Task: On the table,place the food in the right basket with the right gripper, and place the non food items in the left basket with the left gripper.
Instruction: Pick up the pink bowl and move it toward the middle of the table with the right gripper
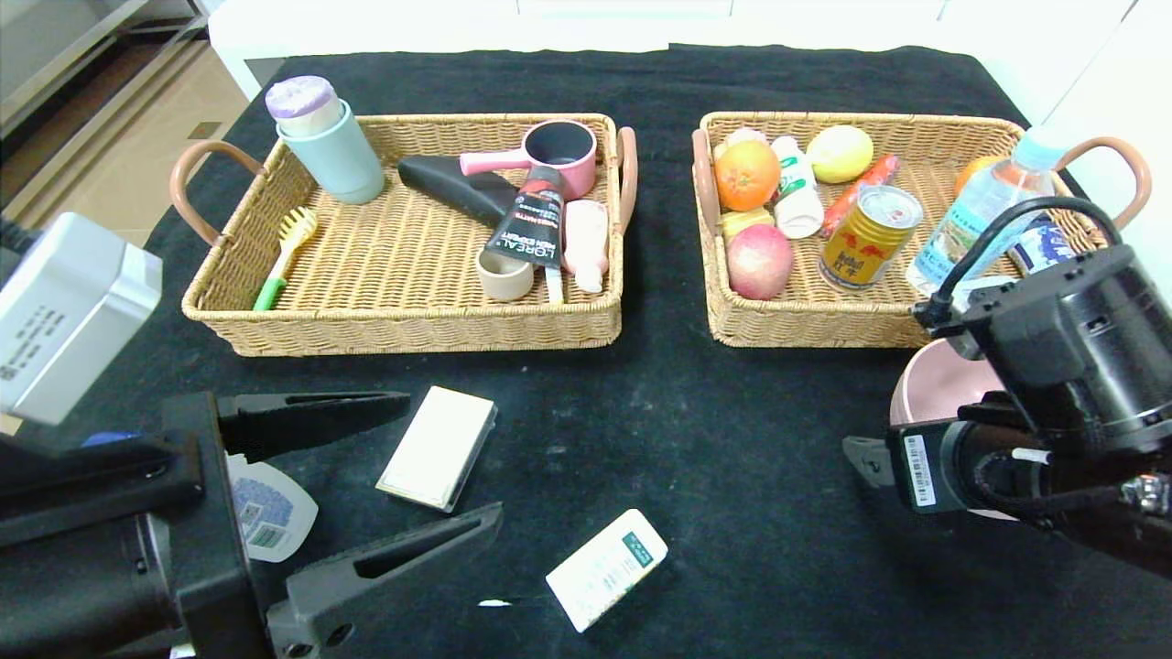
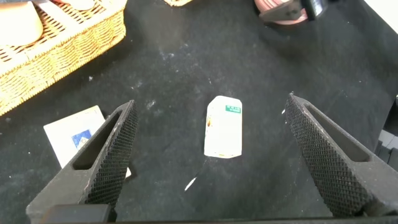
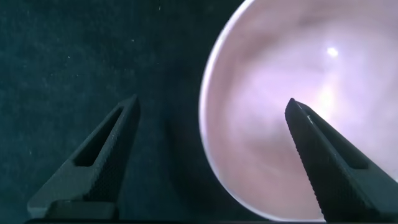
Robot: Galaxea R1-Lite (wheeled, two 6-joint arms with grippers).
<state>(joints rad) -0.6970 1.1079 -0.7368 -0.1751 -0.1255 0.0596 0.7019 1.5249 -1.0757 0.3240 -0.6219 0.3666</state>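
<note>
On the black table (image 1: 732, 458) a flat cream box (image 1: 438, 447) lies between the fingers of my open left gripper (image 1: 453, 456). A white shampoo bottle (image 1: 270, 508) shows partly under that arm. A white packet (image 1: 606, 567) with a green label lies near the front; the left wrist view shows the packet (image 2: 224, 127) just beyond my left gripper (image 2: 211, 99). My right gripper (image 3: 212, 102) hangs open over the rim of the pink bowl (image 3: 298, 112), holding nothing. The bowl (image 1: 938, 389) is half hidden by the right arm. A red-pink fruit (image 1: 758, 261) and a gold can (image 1: 868, 236) sit in the right basket (image 1: 806, 325).
The left basket (image 1: 403, 334) holds a mint cup (image 1: 337, 156), a pink pot (image 1: 558, 146), a black tube (image 1: 533, 220) and a brush (image 1: 286, 247). The right basket also holds a water bottle (image 1: 980, 215), an orange (image 1: 746, 174) and a lemon (image 1: 841, 153).
</note>
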